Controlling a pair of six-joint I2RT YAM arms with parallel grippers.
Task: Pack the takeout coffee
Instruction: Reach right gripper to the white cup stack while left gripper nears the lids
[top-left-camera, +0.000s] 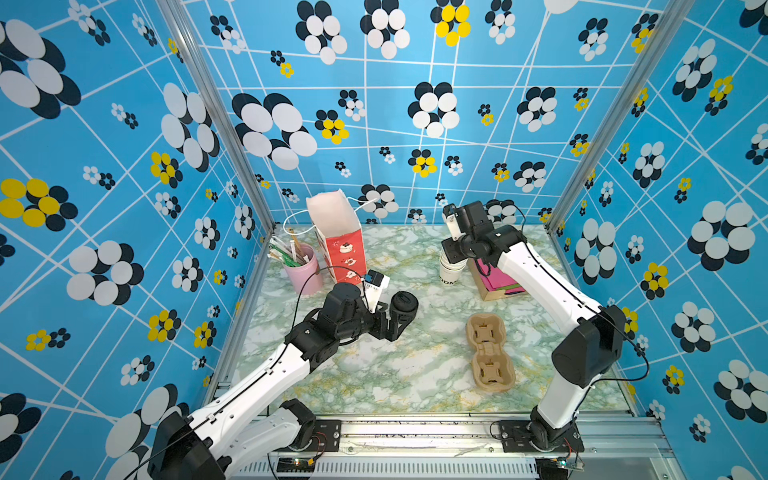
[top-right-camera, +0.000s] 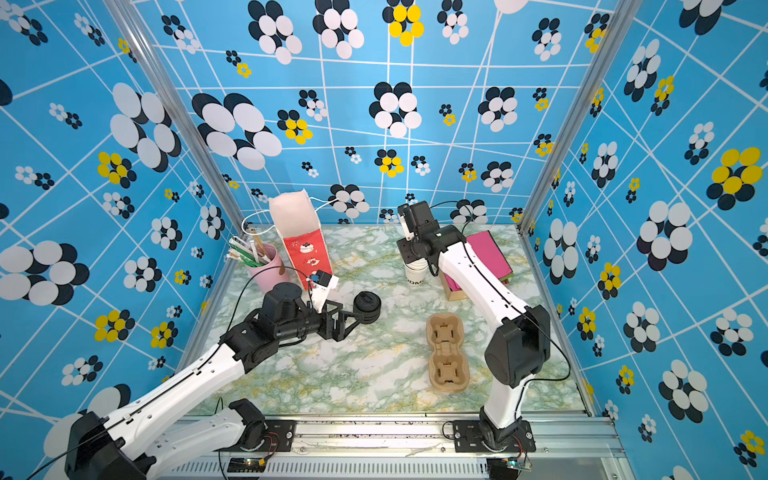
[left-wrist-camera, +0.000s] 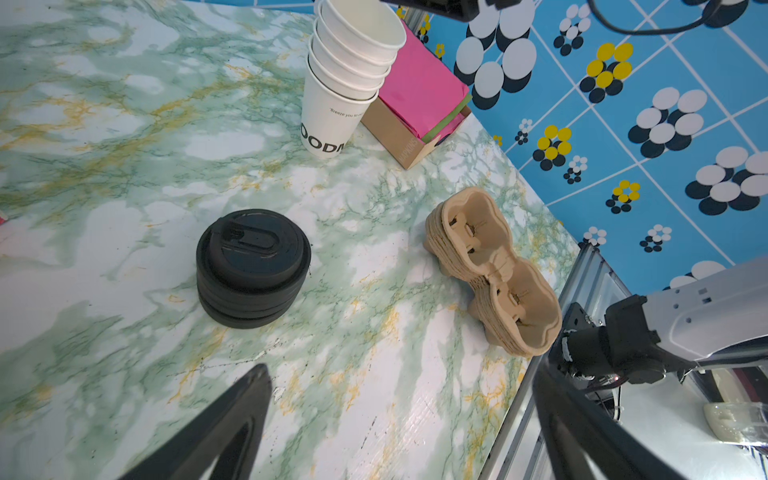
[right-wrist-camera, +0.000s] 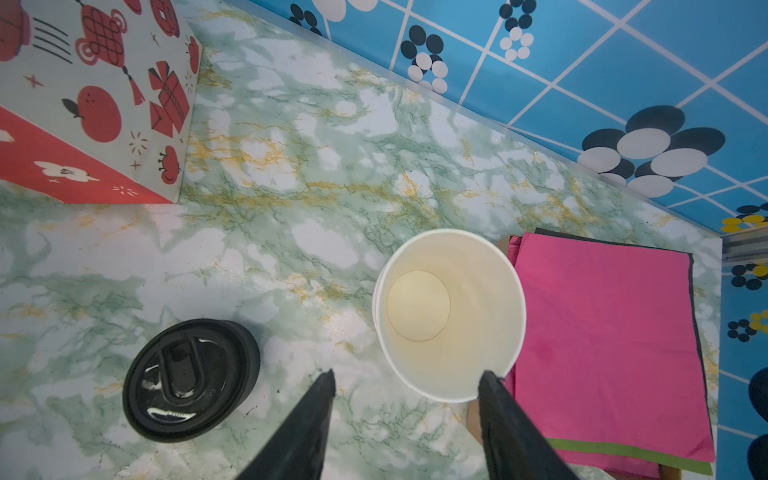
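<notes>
Takeout coffee cups (top-left-camera: 451, 272), lidless, stand stacked at the surface (top-left-camera: 395, 374) back right, just beside the napkin box (top-left-camera: 496, 291). Paper bag (top-left-camera: 340, 245) back left; carrier stack (top-left-camera: 490, 353) front right; black lid stack (top-left-camera: 405, 305) centre. Right gripper (right-wrist-camera: 407, 374) half open, above the cup stack, fingers not yet at the rim. Left gripper (left-wrist-camera: 401, 370) wide open, empty, near the lids.

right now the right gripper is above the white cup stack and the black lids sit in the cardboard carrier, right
Not quite: the left wrist view shows the black lids stacked on the table, apart from the cardboard carrier. The right gripper is above the white cup stack.
</notes>
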